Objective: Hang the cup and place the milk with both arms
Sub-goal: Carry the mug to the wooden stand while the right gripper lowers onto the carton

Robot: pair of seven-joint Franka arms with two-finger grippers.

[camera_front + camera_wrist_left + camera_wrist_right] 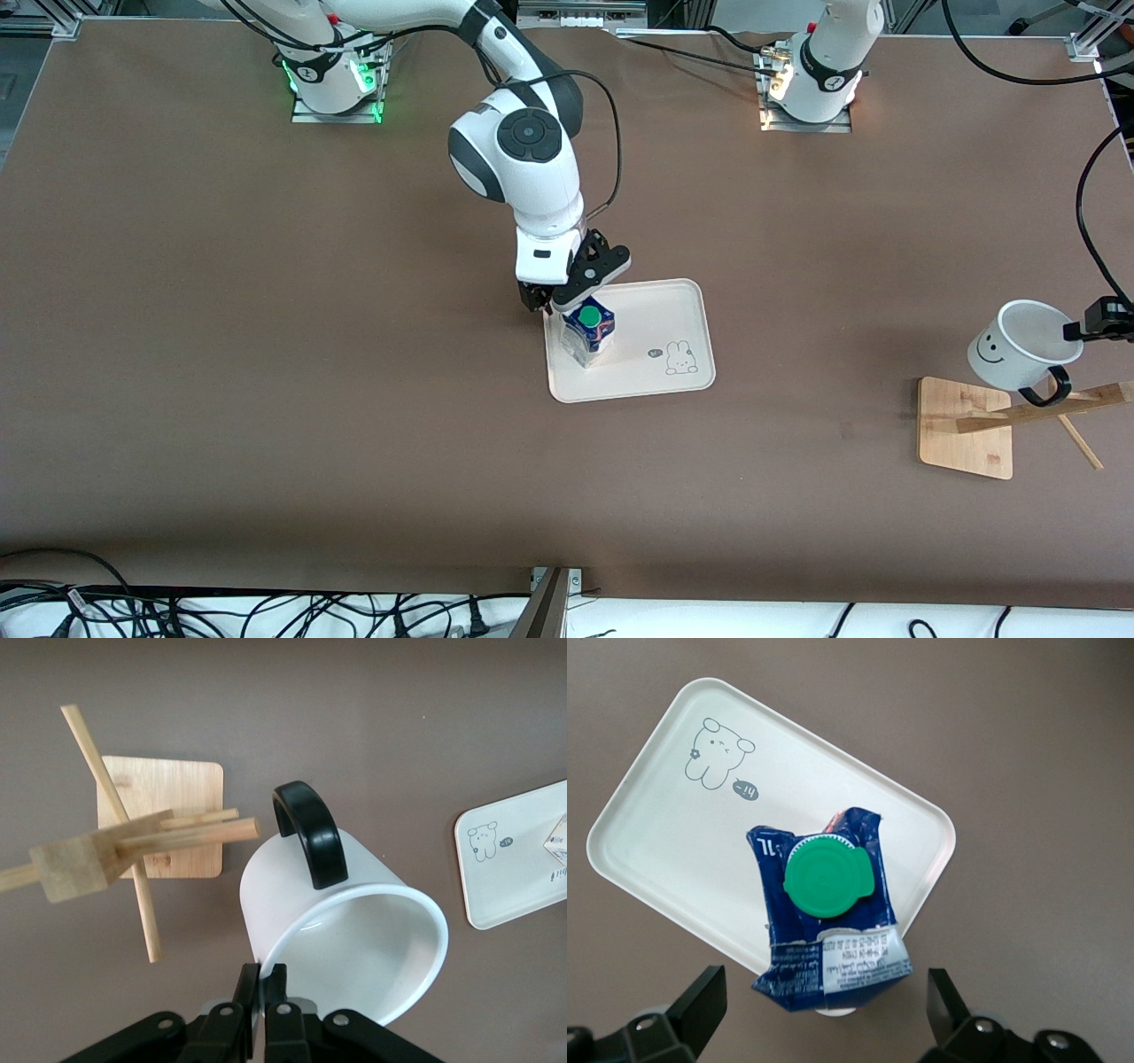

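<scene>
The milk (590,330) is a blue and white carton with a green cap (828,875). It stands upright on the white tray (647,310), close to the tray's edge toward the right arm's end. My right gripper (554,306) hangs just over it, open, and its fingers (700,1003) stand wide on either side of the carton without touching it. My left gripper (264,979) is shut on the rim of the white cup (354,921), which is tilted in the air over the wooden rack (966,425). The black handle (310,833) sits right by a peg's tip (248,827).
The tray carries a small bunny drawing (680,357) at its end toward the left arm. The rack's slanted stick (115,815) and block (75,866) jut out beside the cup. Cables lie along the table's near edge (266,611).
</scene>
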